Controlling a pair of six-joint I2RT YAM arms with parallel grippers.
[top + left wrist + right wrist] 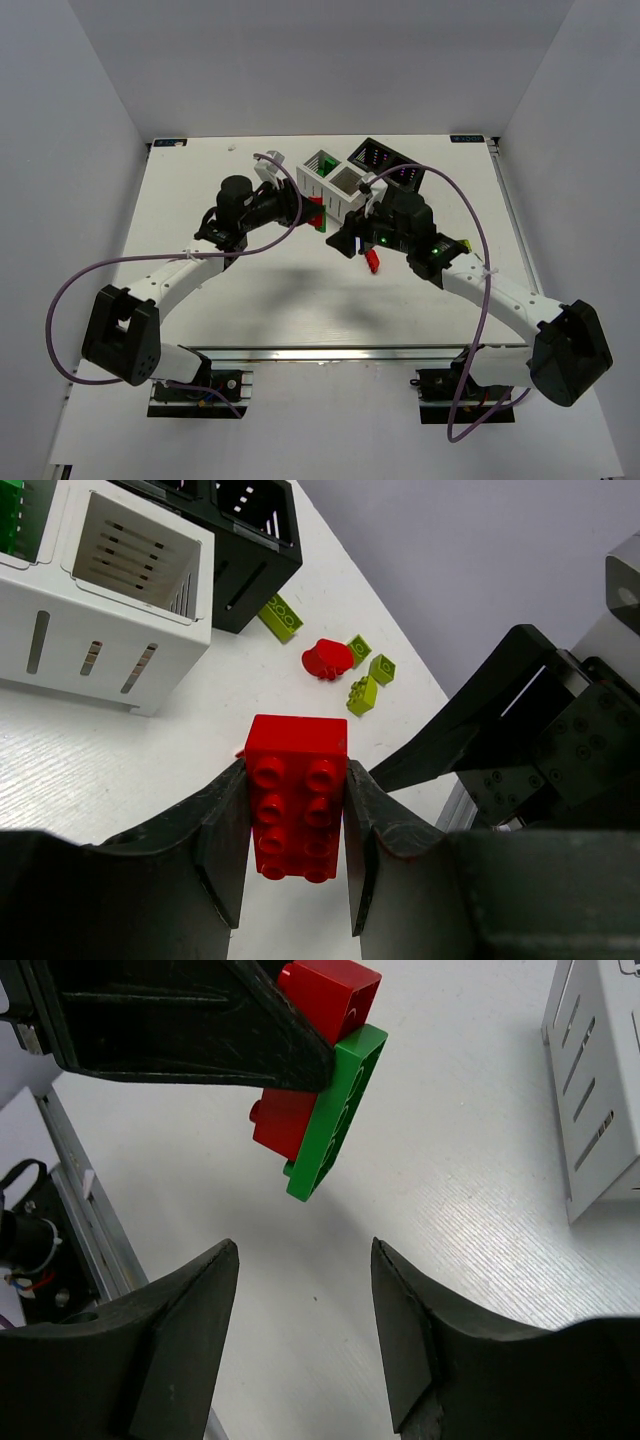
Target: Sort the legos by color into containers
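Note:
My left gripper (pixel 296 765) is shut on a red brick (pixel 296 800), studs facing the camera, held above the table. In the right wrist view a dark green plate (pixel 335 1115) is stuck to the far face of that red brick (pixel 330 995). Just below them my right gripper (pixel 303 1250) stands open with nothing between its fingers. From above, the two grippers meet in front of the white bin (pixel 335 190), the left gripper (pixel 312 213) facing the right gripper (pixel 345 243). Green pieces lie in the white bin's left cell (pixel 322 162). The black bin (pixel 385 160) stands behind it.
A red piece (pixel 327 658) and four yellow-green bricks (pixel 362 694) lie on the table beside the black bin (pixel 250 540). Another red piece (pixel 372 260) shows under the right wrist. The white bin's near cell (pixel 130 550) holds nothing.

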